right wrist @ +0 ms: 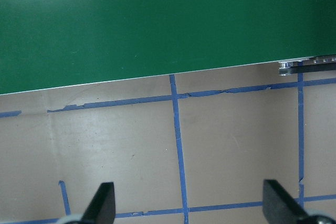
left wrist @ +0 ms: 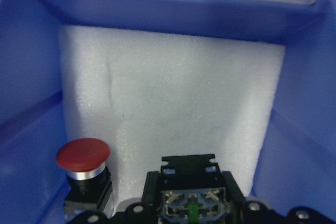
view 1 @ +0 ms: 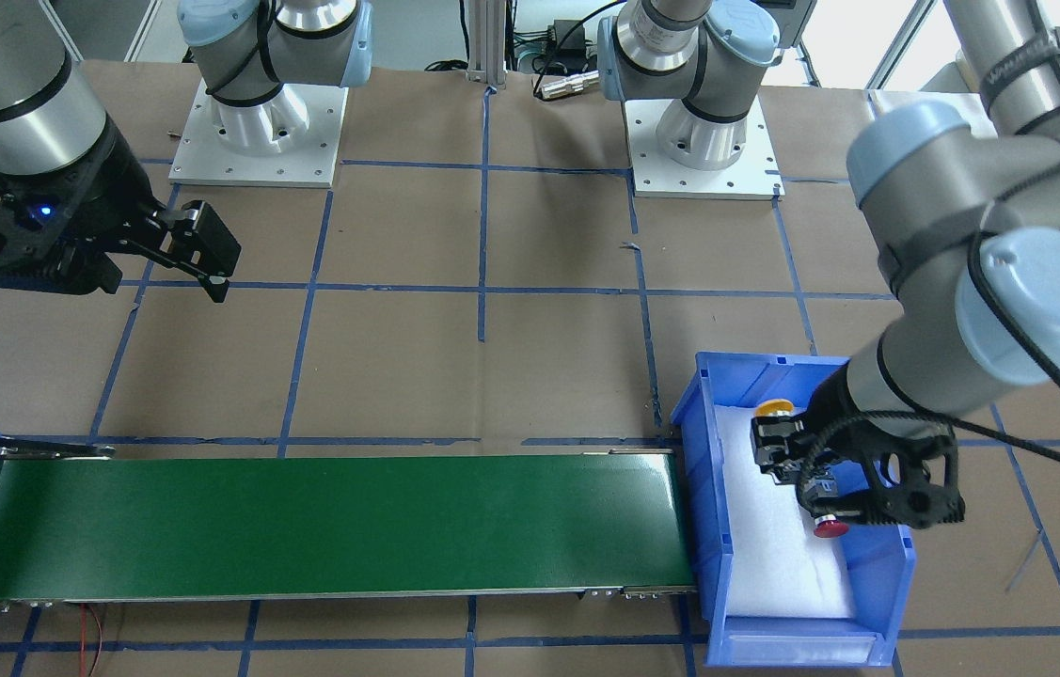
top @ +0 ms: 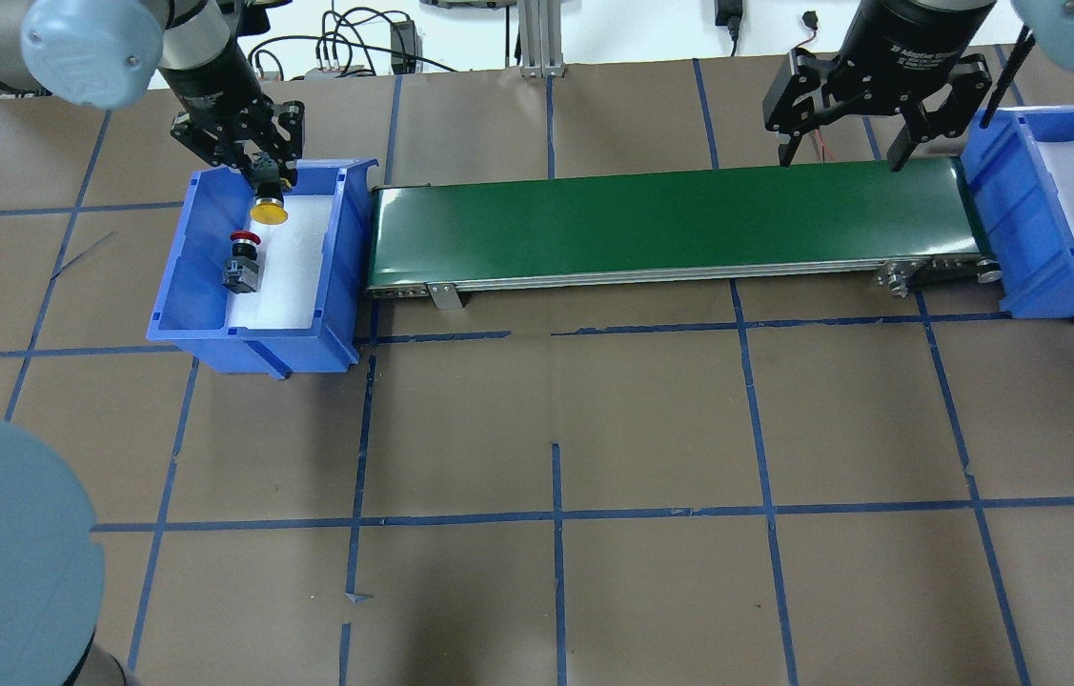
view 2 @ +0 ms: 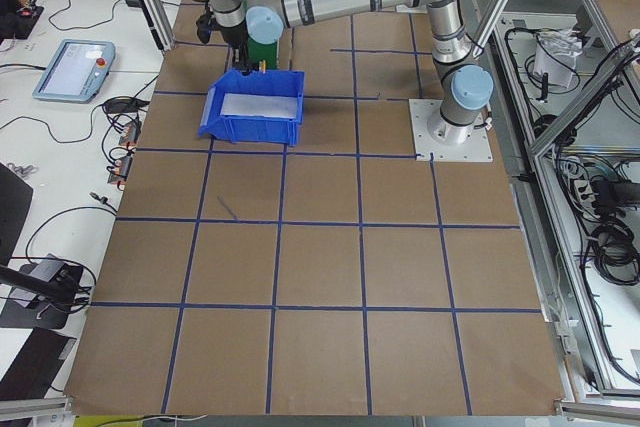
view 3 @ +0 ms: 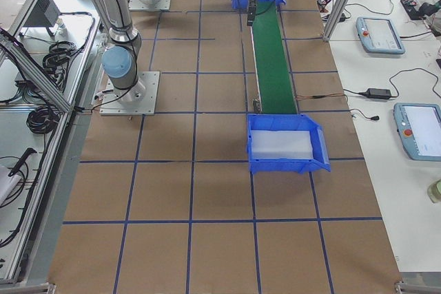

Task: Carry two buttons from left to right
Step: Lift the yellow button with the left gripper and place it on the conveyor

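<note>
My left gripper [top: 257, 170] is raised above the blue left bin [top: 251, 333] and is shut on the yellow button [top: 269, 211]. Its yellow cap [view 1: 774, 407] sticks out beyond the fingers, and its black-and-grey contact block [left wrist: 191, 203] sits between them in the left wrist view. The red button [top: 242, 259] stands free on the white foam beside it and also shows in the front view [view 1: 830, 527] and the left wrist view [left wrist: 83, 156]. My right gripper [top: 841, 157] is open and empty, hanging above the right end of the green belt; its fingers [right wrist: 105, 205] spread wide.
A green conveyor belt [top: 670, 219] runs between the left bin and the blue right bin [top: 1032, 267], which is lined with white foam. The table is brown paper with blue tape lines. The arm bases [view 1: 257, 132] stand at the robot's side.
</note>
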Robot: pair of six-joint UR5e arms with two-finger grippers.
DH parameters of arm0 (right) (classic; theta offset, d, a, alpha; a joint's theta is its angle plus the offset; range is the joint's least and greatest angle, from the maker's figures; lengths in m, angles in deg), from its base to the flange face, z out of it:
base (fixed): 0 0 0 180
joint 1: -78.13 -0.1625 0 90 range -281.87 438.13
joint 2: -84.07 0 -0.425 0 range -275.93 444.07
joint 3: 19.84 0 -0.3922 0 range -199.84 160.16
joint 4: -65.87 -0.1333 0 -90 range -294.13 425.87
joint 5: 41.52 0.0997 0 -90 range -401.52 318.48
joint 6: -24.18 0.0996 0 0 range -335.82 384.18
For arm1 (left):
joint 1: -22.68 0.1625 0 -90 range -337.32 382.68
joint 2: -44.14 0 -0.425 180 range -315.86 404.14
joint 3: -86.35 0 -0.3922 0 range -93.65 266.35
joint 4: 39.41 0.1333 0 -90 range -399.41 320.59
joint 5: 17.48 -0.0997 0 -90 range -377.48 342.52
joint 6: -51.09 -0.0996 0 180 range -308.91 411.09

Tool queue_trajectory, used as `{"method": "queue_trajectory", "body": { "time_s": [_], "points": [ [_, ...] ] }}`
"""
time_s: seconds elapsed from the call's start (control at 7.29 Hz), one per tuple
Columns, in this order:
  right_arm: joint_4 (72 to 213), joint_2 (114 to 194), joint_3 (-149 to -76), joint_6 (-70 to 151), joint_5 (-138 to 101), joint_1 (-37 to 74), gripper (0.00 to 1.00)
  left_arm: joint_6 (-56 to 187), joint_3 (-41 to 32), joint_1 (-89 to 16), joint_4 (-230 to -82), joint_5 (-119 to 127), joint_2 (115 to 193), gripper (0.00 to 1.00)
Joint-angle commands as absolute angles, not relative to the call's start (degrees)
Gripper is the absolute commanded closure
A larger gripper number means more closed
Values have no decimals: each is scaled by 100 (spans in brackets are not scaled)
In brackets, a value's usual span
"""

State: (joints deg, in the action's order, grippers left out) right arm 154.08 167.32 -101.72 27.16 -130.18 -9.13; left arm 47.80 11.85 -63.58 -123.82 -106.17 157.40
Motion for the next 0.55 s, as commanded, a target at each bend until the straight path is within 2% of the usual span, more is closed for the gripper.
{"method": "queue_trajectory", "body": {
  "time_s": [0.0,0.41],
  "points": [
    [15358,16739,-10201,2699,-13099,-818,0,5551,1190,-7168,-12232,-10581,15758,76],
    [15262,16861,-10263,2795,-13091,-906,0,5663,1059,-7733,-11185,-10572,16778,77]
  ]
}}
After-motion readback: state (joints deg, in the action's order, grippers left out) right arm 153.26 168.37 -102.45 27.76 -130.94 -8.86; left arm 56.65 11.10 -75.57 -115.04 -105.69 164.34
